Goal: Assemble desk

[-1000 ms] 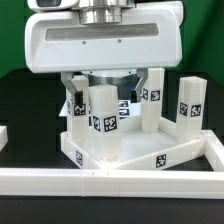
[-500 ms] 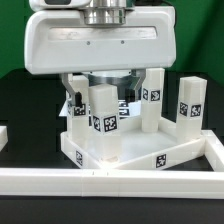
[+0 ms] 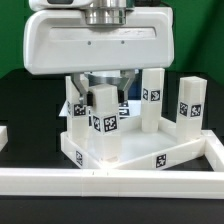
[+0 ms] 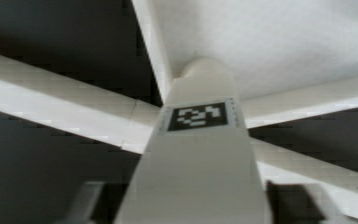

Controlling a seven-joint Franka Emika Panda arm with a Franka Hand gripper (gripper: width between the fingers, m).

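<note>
The white desk top lies tilted in the corner of the border rails, tags on its front wall. One square leg stands upright at its near corner. My gripper is straight above and closing on that leg's upper part. In the wrist view the tagged leg is in the gap of my gripper, and both dark pads are close to its sides. A second leg and a third stand at the top's far corners. A fourth leg stands further to the exterior view's right.
White border rails run along the front and the exterior view's right, boxing in the desk top. They show as crossing white bars in the wrist view. A white edge pokes in at the exterior view's left. The table is black.
My fingers have drawn in around the near leg's top. The leg, desk top and other legs stay where they were.
</note>
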